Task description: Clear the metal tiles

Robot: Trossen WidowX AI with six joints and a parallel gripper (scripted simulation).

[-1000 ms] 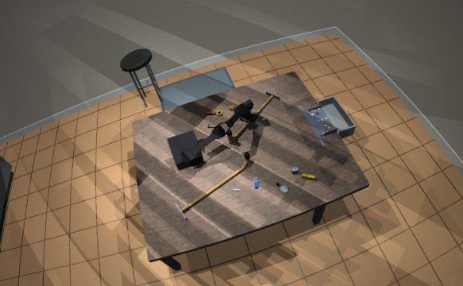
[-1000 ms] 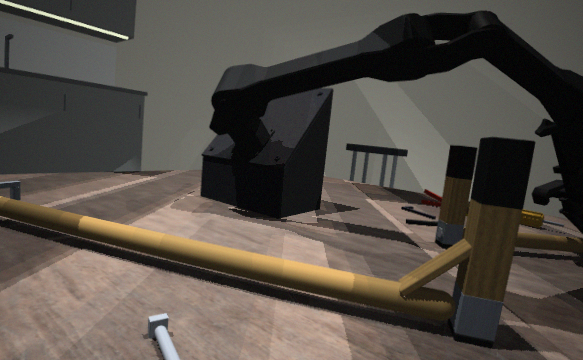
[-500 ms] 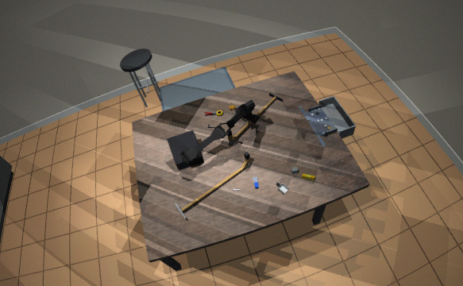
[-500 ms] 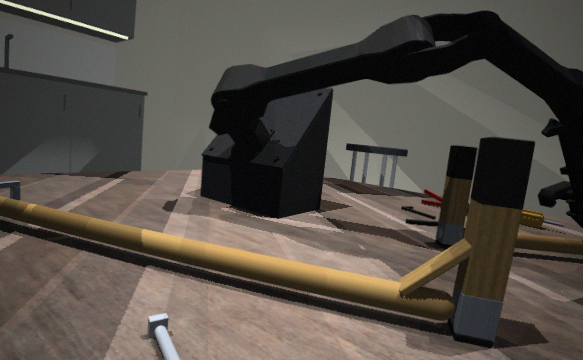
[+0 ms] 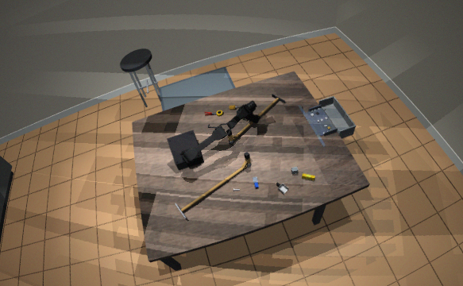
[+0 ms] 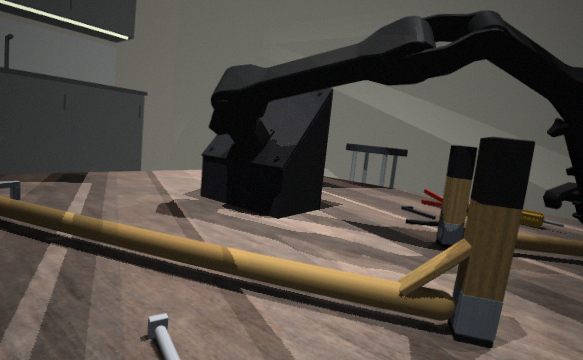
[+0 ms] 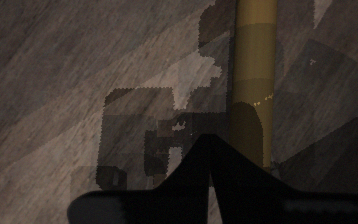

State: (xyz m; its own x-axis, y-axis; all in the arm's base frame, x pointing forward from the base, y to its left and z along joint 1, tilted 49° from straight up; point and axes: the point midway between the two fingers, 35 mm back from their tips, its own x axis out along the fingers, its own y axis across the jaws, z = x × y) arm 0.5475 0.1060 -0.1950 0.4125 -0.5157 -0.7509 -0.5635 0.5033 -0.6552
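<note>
My gripper (image 5: 257,119) (image 7: 207,140) is shut and empty. In the wrist view its tips are above the table, just left of the yellow pole of a long tool. That tool (image 5: 268,109) (image 7: 256,55) (image 6: 455,200) lies at the back of the table, with a dark crosshead and an upright grip. A second long tool (image 5: 214,188) (image 6: 271,270) lies nearer the front, with a thin grey crosshead and an upright grip (image 6: 493,250). The steel plate (image 5: 319,126) at the right edge holds several small tiles (image 5: 326,117). The catch box (image 5: 340,115) adjoins its far side.
Red-handled pliers (image 5: 208,114), a yellow ring (image 5: 219,113) and a yellow-handled screwdriver (image 5: 232,107) lie behind the arm. A bolt (image 5: 236,190) (image 6: 165,342), a blue item (image 5: 256,184), a grey block (image 5: 295,170) and a yellow cylinder (image 5: 308,177) lie nearer the front.
</note>
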